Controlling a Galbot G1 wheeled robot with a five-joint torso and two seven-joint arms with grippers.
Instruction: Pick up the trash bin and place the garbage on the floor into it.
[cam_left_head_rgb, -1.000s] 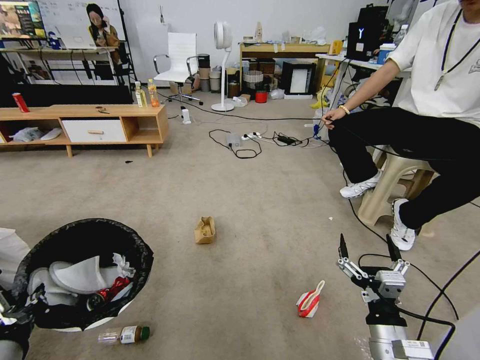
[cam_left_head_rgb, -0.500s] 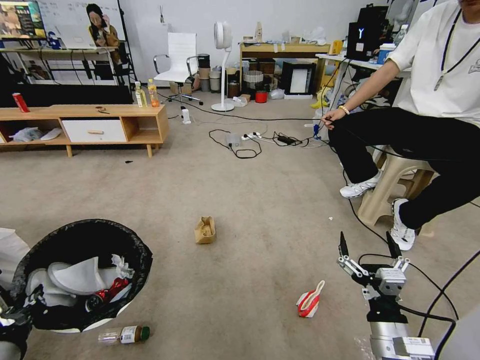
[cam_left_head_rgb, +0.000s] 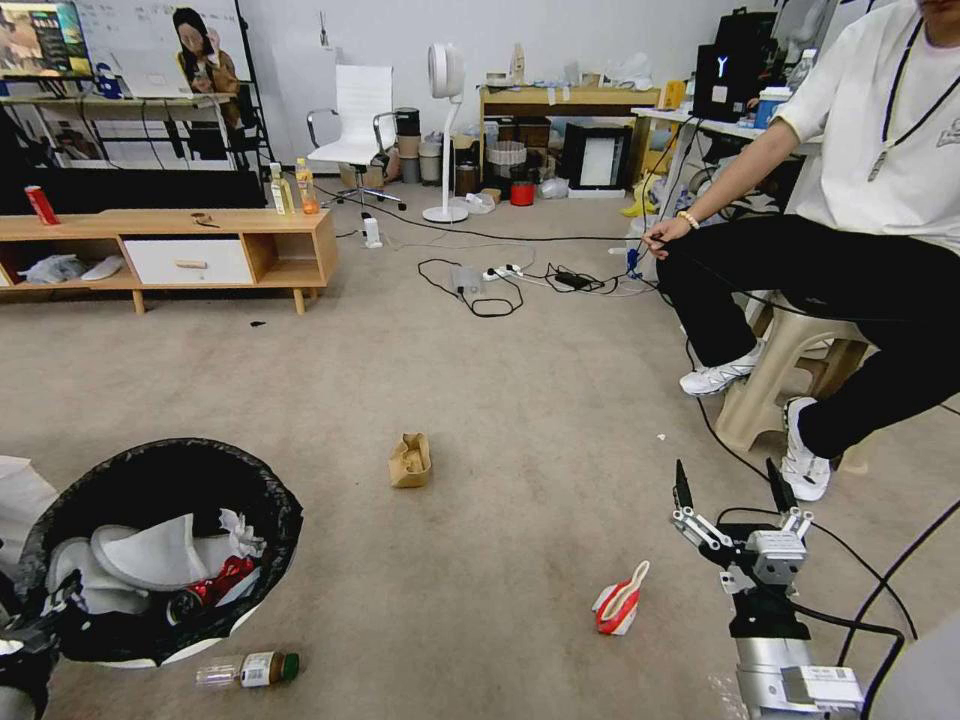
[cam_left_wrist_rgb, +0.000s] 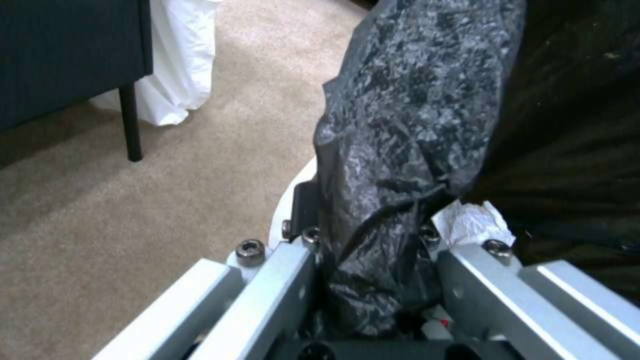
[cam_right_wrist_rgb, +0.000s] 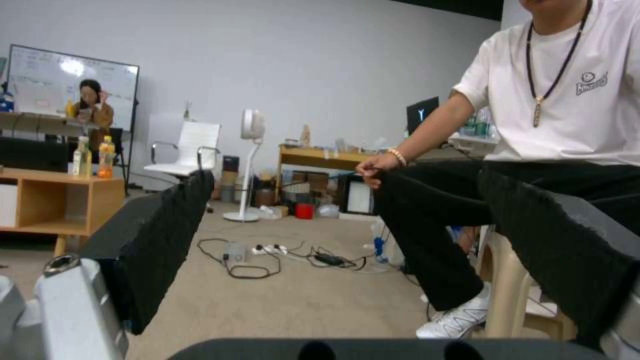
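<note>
Head view: the trash bin (cam_left_head_rgb: 160, 550) sits at lower left, its black liner open, already holding white tissues and a crushed red can. The left gripper (cam_left_head_rgb: 25, 640) is at the bin's near rim. Still on the floor (cam_left_head_rgb: 500, 400): a green-capped bottle (cam_left_head_rgb: 247, 668) just beside the bin, a tan paper bag (cam_left_head_rgb: 410, 460) toward the middle, and a red-white carton (cam_left_head_rgb: 620, 603) near the right gripper (cam_left_head_rgb: 730, 495). That gripper stands with fingers spread wide, empty. Compared with a second ago it has edged slightly up and left, while the bin has stayed at the same height; the litter has not moved.

Left wrist view: the left gripper (cam_left_wrist_rgb: 373, 260) is clamped on the bin's bagged rim (cam_left_wrist_rgb: 413, 150), so the bin is held.

Right wrist view: both dark fingers (cam_right_wrist_rgb: 160, 235) stand apart with nothing between.

Judgement: three pieces remain; the carton appears the likeliest next target.
</note>
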